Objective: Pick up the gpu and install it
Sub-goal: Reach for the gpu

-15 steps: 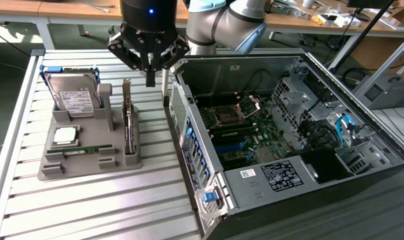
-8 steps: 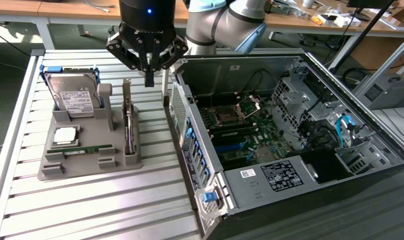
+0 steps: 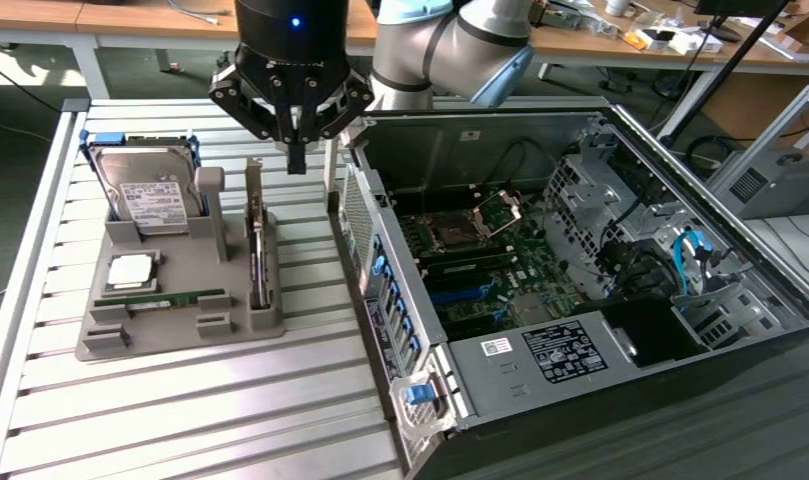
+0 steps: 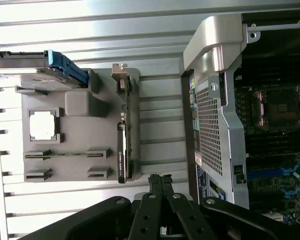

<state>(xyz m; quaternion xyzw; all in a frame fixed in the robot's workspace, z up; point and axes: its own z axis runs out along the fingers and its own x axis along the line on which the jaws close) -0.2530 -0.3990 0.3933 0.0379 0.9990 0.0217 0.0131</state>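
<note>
Gripper (image 3: pixel 295 160): you have its fingers pressed together on nothing, hanging near the far end of the gray holder (image 3: pixel 177 335).
gpu (image 3: pixel 257 245): it stands on edge in the holder's slot, at 6 o'clock from your fingertips in the exterior view, apart from them.
Hard drive (image 3: pixel 144 195): upright, at the gpu's 10 o'clock.
Computer case (image 3: pixel 504 375): open, just beside the holder at its 3 o'clock.

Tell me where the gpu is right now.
In the exterior view's left half, the gpu stands on edge in the grey holder, on its side nearest the open case; the shut pincer hangs near its far end.
</note>
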